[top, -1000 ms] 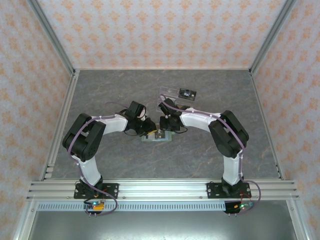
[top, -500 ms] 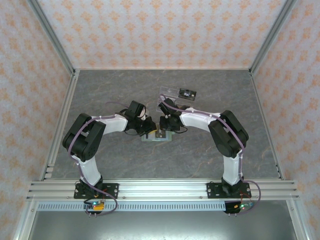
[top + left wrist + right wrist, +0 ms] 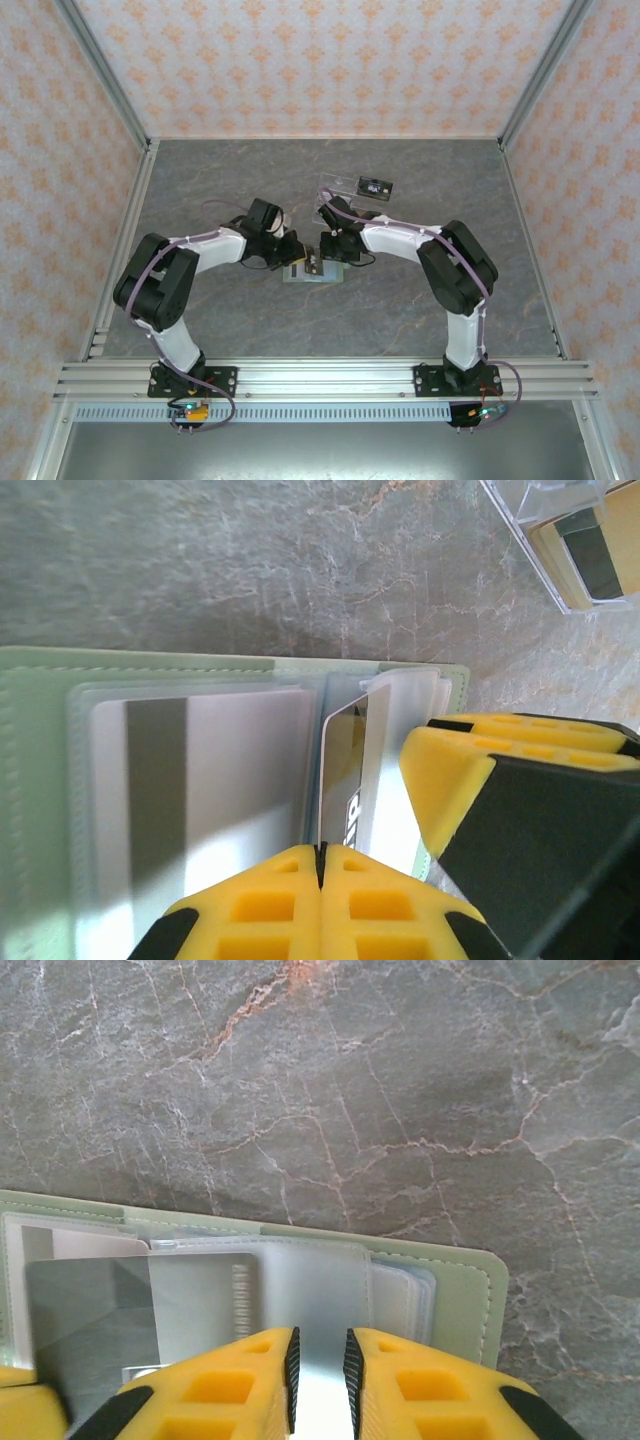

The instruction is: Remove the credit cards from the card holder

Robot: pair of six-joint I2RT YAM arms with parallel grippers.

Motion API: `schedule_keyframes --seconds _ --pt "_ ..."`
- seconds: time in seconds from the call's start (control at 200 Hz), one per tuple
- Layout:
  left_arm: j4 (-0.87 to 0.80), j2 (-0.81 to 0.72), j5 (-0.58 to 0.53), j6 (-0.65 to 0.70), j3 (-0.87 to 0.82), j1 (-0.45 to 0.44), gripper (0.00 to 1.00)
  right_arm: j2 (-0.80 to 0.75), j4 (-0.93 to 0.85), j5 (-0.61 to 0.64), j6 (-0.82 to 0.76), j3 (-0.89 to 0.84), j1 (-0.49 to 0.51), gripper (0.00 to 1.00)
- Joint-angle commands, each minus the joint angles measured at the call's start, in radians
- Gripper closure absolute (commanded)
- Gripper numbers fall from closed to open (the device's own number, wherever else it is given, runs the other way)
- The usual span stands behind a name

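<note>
Closing the left gripper [image 3: 320,852] completely on the near edge of a credit card [image 3: 345,770], after holding the jaws slightly parted a second ago. Swinging the left elbow outward at the same time, going by the overhead view. Tipping that card up on edge, partly out of its pocket, between the two tools. Keeping the right gripper [image 3: 320,1342] narrow, seemingly clamped on a clear sleeve [image 3: 300,1280] of the card holder [image 3: 465,1295] and steadying it. Leaving the holder lying open and flat on the grey marbled table [image 3: 350,1080], just ahead of both wrists, pale green border showing around the sleeves. Still carrying a second card [image 3: 200,780], dark magnetic stripe across it, in the neighbouring sleeve. Leaving a clear acrylic stand [image 3: 545,520], with an apparent card already inside, well apart at the back. Judging by the fresh pinch: passing from reaching to extracting, with a pull likely coming next and at least one more card waiting. Risking a slip off a barely caught edge, or dragging the whole holder along on losing the right-hand clamp.
</note>
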Motion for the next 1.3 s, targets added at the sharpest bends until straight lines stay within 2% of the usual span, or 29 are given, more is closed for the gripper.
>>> schedule_keyframes --seconds 0.0,0.21,0.365,0.43,0.515,0.666,0.856,0.966,1.086,1.171,1.296 --pt "-0.084 -0.062 -0.037 0.066 -0.013 0.025 1.0 -0.029 0.027 -0.016 0.008 -0.044 -0.022 0.76" --pt "-0.147 -0.128 -0.04 0.123 0.004 0.045 1.0 -0.122 0.172 -0.192 0.01 -0.094 -0.065 0.68" --pt "-0.207 -0.153 -0.041 0.157 0.025 0.055 1.0 -0.164 0.322 -0.327 0.039 -0.174 -0.109 0.57" --pt "-0.215 -0.173 -0.036 0.159 0.034 0.06 1.0 -0.17 0.376 -0.395 0.048 -0.194 -0.123 0.49" --pt "-0.188 -0.2 -0.021 0.131 0.041 0.061 1.0 -0.178 0.443 -0.475 0.056 -0.212 -0.137 0.39" --pt "-0.077 -0.242 0.016 0.048 0.037 0.061 1.0 -0.181 0.491 -0.573 0.035 -0.196 -0.16 0.28" --pt "0.095 -0.266 0.072 -0.087 0.016 0.06 1.0 -0.191 0.596 -0.698 0.1 -0.187 -0.189 0.23" --pt "0.165 -0.277 0.096 -0.141 0.011 0.06 1.0 -0.185 0.61 -0.73 0.127 -0.17 -0.191 0.22" --pt "0.227 -0.292 0.103 -0.189 -0.004 0.06 1.0 -0.186 0.71 -0.779 0.207 -0.183 -0.197 0.22" --pt "0.263 -0.296 0.109 -0.219 -0.011 0.06 1.0 -0.199 0.777 -0.804 0.26 -0.192 -0.199 0.24" --pt "0.278 -0.296 0.113 -0.241 -0.013 0.06 1.0 -0.224 0.845 -0.821 0.308 -0.204 -0.203 0.34"
